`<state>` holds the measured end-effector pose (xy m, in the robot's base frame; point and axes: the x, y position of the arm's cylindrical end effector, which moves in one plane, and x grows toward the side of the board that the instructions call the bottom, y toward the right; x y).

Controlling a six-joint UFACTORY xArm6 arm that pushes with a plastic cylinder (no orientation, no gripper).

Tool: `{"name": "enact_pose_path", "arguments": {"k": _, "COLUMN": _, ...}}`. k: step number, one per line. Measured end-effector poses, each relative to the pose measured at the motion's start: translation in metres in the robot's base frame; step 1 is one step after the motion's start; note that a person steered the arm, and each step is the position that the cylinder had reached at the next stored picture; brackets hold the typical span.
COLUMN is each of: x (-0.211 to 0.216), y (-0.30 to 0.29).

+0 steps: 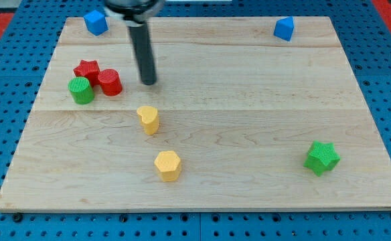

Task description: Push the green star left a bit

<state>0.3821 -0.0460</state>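
Observation:
The green star (pixel 322 158) lies near the lower right of the wooden board (pixel 249 94). My tip (pixel 148 82) is far from it, in the upper left part of the board. The tip stands just right of the red cylinder (pixel 110 82) and above the yellow heart (pixel 148 120). It touches no block.
A red star (pixel 86 69) and a green cylinder (pixel 82 90) sit beside the red cylinder at the left. A yellow hexagon (pixel 168 165) lies below the heart. A blue cube (pixel 96 22) is at the top left, a blue block (pixel 284 28) at the top right.

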Motion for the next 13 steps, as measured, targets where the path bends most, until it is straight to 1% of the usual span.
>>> {"name": "enact_pose_path", "arguments": {"k": 1, "x": 0.043, "y": 0.142}}
{"name": "enact_pose_path", "arguments": {"k": 2, "x": 0.060, "y": 0.209}}
{"name": "enact_pose_path", "arguments": {"k": 5, "x": 0.060, "y": 0.213}}
{"name": "enact_pose_path", "arguments": {"k": 6, "x": 0.058, "y": 0.242}}
{"name": "enact_pose_path", "arguments": {"k": 7, "x": 0.043, "y": 0.297}}
{"name": "enact_pose_path", "arguments": {"k": 8, "x": 0.076, "y": 0.381}}
{"name": "enact_pose_path", "arguments": {"k": 10, "x": 0.145, "y": 0.389}}
{"name": "enact_pose_path", "arguments": {"k": 12, "x": 0.147, "y": 0.323}}
{"name": "enact_pose_path", "arguments": {"k": 13, "x": 0.141, "y": 0.290}}
